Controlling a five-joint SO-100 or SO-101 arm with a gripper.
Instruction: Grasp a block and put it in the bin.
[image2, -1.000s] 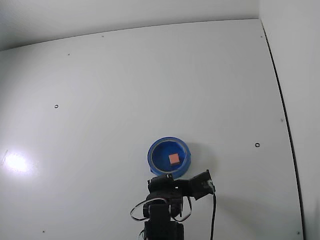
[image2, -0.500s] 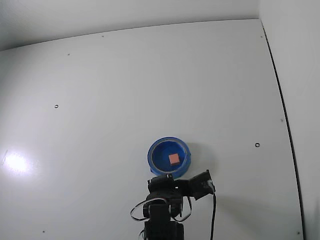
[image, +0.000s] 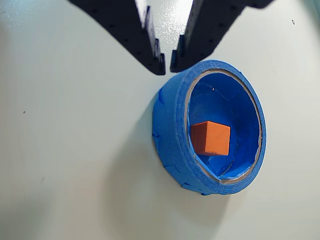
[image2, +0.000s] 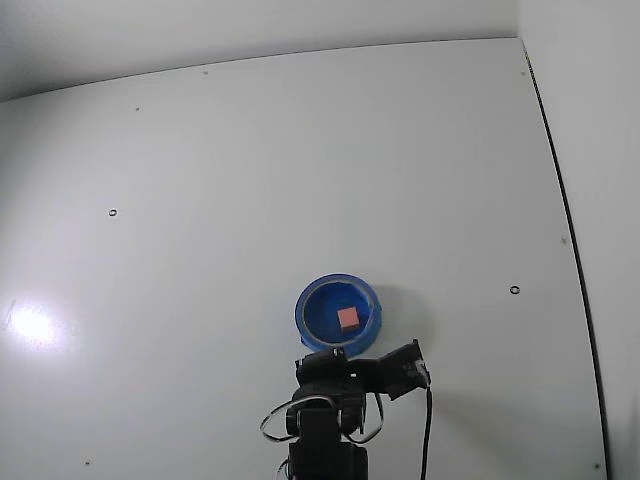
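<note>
Hand (image: 167, 62) empty, fingers nearly closed, at bin (image: 172, 125) rim; block (image: 210, 138) inside bin, apart.

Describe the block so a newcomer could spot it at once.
On the bare white table, find the round blue bin just in front of the arm. The block lies inside it, a small orange-pink cube, the only warm-coloured thing in sight.

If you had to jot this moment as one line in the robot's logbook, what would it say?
block: inside bin | tool: empty, nearly closed, just outside rim | table: otherwise bare | task: looks done
</note>
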